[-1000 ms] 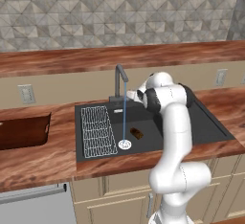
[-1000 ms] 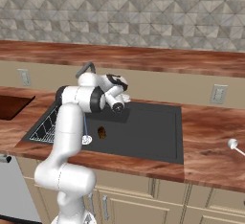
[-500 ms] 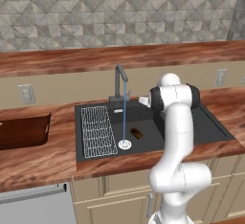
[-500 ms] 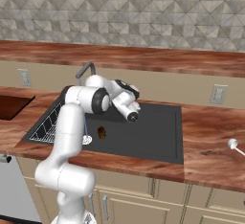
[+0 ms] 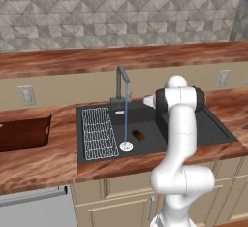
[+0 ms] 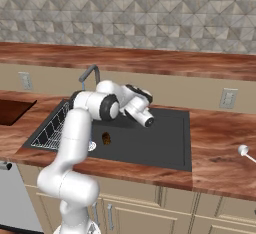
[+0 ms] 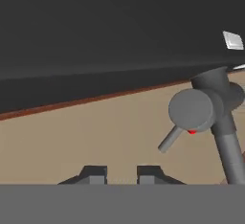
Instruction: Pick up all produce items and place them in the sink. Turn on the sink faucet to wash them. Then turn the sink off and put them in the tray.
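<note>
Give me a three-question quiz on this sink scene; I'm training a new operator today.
1. True or false: water is running from the faucet.
2. Where does the brown lump lie?
A. in the sink, beside the drain
B. in the wooden tray
C. on the wire rack
3. Fill in: in the hand view, the gripper faces the faucet's ____.

Key: 1 true; 2 A; 3 handle.

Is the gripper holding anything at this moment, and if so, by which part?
Nothing is held: the gripper fingertips have only bare gap between them, and the produce item lies in the sink.
</note>
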You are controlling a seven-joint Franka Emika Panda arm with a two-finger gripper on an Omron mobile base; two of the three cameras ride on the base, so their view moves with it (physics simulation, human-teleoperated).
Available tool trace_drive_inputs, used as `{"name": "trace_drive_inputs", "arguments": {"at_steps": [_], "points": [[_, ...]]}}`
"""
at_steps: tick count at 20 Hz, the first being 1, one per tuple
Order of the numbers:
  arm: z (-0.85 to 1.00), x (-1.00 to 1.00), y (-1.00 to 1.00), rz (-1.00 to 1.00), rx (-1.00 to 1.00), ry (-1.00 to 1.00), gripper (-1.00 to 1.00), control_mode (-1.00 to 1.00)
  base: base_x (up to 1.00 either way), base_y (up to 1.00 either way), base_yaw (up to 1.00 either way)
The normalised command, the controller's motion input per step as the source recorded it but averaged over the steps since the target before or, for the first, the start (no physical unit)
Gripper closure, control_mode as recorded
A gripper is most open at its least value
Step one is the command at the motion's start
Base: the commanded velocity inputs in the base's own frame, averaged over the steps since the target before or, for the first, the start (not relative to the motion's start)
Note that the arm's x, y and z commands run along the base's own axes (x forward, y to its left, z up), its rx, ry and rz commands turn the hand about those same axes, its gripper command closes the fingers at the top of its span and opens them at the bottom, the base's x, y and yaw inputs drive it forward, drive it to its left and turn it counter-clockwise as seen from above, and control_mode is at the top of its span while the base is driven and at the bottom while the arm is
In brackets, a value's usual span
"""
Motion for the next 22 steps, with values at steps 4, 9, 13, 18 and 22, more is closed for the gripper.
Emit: {"name": "trace_drive_inputs", "arguments": {"at_steps": [4, 9, 13, 18, 22], "points": [[0.0, 0.0, 0.19, 0.28, 0.0, -0.15, -1.0, -1.0, 0.0, 0.0, 0.0], [-0.01, 0.15, 0.25, 0.35, 0.02, -0.13, -1.0, -1.0, 0.0, 0.0, 0.0], [-0.02, 0.12, 0.42, 0.32, 0.0, -0.05, -1.0, -1.0, 0.0, 0.0, 0.0], [0.0, 0.01, 0.22, 0.35, 0.02, 0.0, -1.0, -1.0, 0.0, 0.0, 0.0], [0.0, 0.01, 0.19, 0.33, 0.02, 0.0, -1.0, -1.0, 0.0, 0.0, 0.0]]}}
